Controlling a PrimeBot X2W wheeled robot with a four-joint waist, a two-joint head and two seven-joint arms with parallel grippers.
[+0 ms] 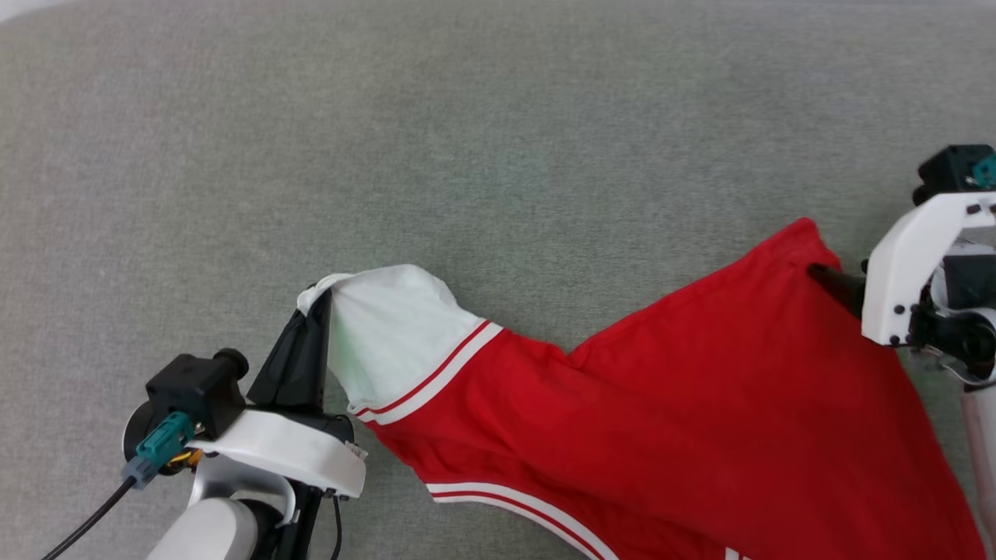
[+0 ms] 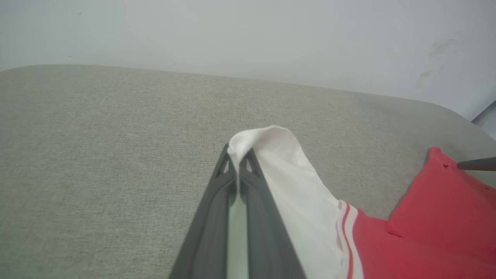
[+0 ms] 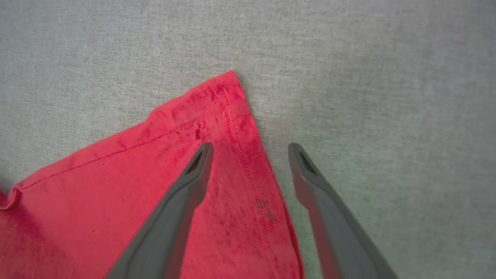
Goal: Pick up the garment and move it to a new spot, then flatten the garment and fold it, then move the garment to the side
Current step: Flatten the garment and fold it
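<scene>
Cloth stretches across the near half of the scene. The red jersey T-shirt (image 1: 661,389) lies on an upholstered surface (image 1: 498,117), with its white sleeve (image 1: 389,327) pulled out to the left and its red hem corner (image 3: 228,89) pointing to the far right.

The left gripper (image 1: 320,299) has its fingers shut tight on the tip of that sleeve. It lifts the sleeve into a small peak, probably to keep that end taut and anchored while the shirt is spread flat.

The right gripper (image 3: 252,146) hovers at the hem corner with its fingers spread wide and grips nothing. One finger is over the red cloth and the other over bare upholstery just beside the edge. The corner rests flat on the surface, between the open fingers, which suggests that end is about to be grasped.

Between the two ends the body is only partly smoothed. A crease dips near the striped sleeve trim (image 1: 436,373), and the striped collar band (image 1: 513,502) runs off the near edge.

The surface is a grey-green woven fabric with a rounded far edge, so I cannot tell whether it is a padded table or a cushion. A plain pale wall (image 2: 248,35) rises behind it, lightly scuffed on the right.
</scene>
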